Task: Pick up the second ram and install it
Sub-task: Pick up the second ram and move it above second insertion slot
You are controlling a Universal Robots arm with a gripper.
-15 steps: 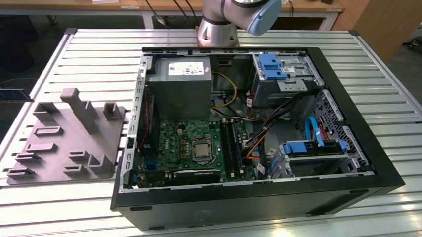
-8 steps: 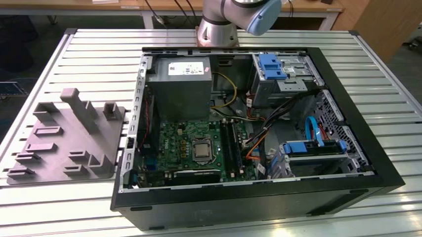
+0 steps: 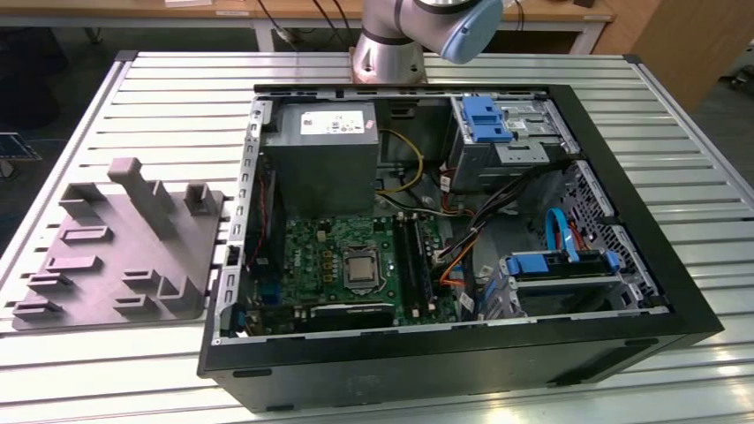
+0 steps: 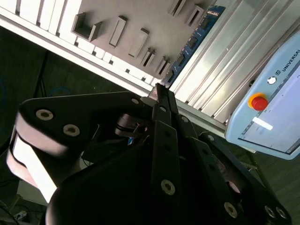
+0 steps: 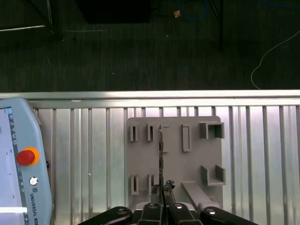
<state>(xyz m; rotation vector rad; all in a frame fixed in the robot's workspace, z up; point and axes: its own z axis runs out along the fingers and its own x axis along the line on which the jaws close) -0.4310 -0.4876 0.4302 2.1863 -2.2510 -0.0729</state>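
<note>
Slatted metal tabletop [image 3: 141, 88] bearing an open black computer tower case [image 3: 471, 362] just beside a grey plastic block with slots and posts [image 3: 118, 256]; black gripper [image 5: 162, 187], above the block in the first wrist view, clamped on one end of the second ram [image 4: 191, 43], a thin blue memory stick with black chips

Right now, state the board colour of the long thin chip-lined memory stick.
Blue memory stick; clearest in second wrist view.

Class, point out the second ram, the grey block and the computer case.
second ram [image 4: 192, 42], second wrist view, mid-length chips.
grey block [image 3: 118, 265], exterior view, flat base.
computer case [image 3: 471, 353], exterior view, near wall.
</note>
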